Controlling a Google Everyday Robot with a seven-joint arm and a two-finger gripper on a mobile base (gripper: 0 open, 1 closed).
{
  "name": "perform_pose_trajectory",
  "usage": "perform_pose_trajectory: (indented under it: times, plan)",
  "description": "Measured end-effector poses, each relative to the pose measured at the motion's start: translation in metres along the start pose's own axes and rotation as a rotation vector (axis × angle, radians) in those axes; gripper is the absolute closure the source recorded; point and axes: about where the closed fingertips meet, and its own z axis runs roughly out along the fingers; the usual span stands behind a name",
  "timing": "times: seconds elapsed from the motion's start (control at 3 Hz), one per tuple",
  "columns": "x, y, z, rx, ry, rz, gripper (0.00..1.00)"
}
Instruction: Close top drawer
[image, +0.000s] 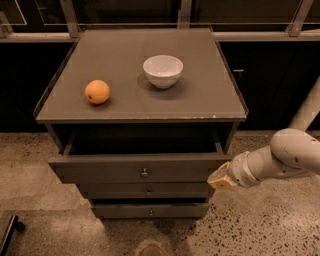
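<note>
Three drawers stack up in the front of the bench, and the top drawer, the widest of them, stands pulled out towards me, with a dark gap showing between its front and the bench's top slab. A small round knob sits in the middle of its front. The middle drawer and the bottom drawer below are narrower and set further back.

On the bench top an orange lies to the left. A white bowl stands upright nearer the middle, well apart from it.

The gripper is at the right end of the top drawer's front, right up against its corner. The pale arm reaches in from the right. The gripper is drawn together. The floor is speckled stone.
</note>
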Motion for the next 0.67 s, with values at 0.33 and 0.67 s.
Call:
perform_pose_trajectory:
  times: [0.33, 0.67]
  plan:
    - [-0.005, -0.0106, -0.0008, 0.083, 0.025, -0.022, 1.0]
    - [-0.0081, -0.0142, -0.0091, 0.241, 0.101, -0.074, 1.0]
